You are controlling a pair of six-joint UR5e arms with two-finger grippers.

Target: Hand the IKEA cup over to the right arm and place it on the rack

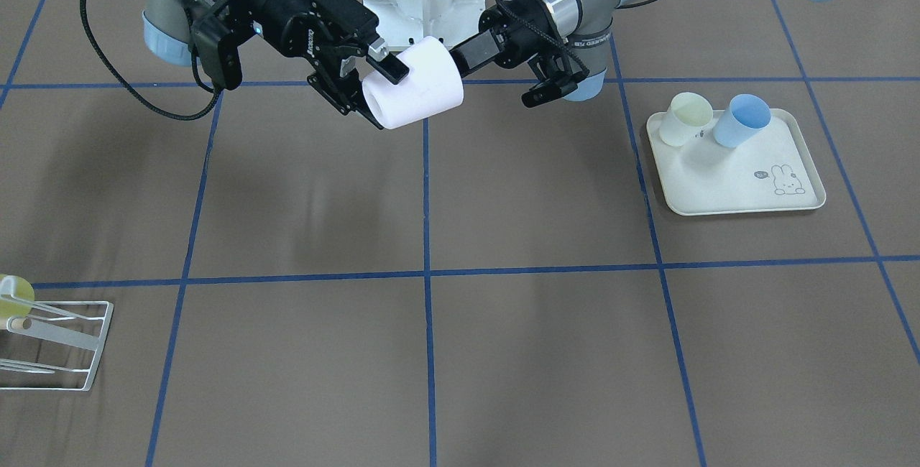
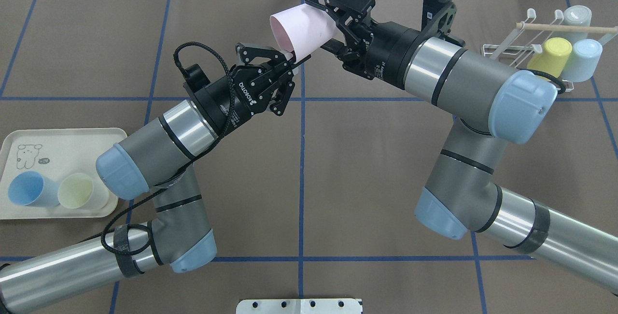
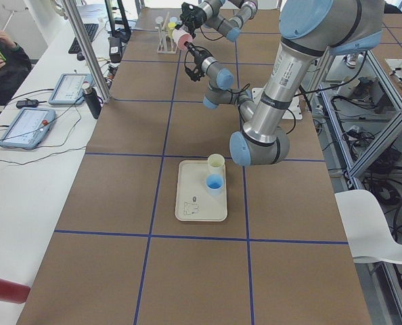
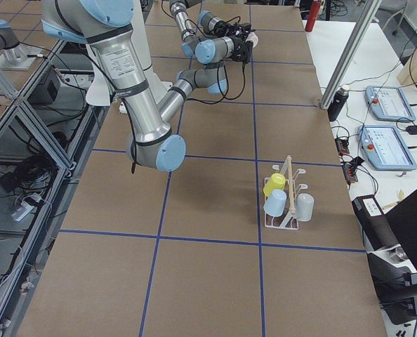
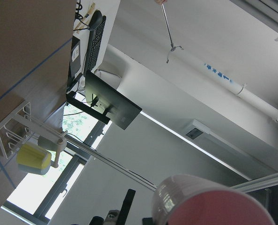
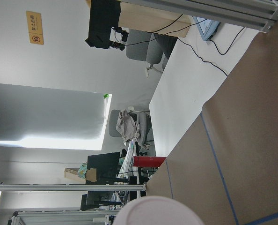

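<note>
IKEA cup (image 1: pixel 424 82) in left pincer's pinch, right pincer spread beside it — above brown, blue-gridded table (image 1: pixel 539 237), white desk (image 3: pixel 25 183) beyond

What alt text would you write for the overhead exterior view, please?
The left claw holds a pink cup in the air at top centre, with the right claw open near its base. The white rack at right holds three cups; the tray at left holds two cups.

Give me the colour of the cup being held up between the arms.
Pale pink cup, shown best in the overhead exterior view.
</note>
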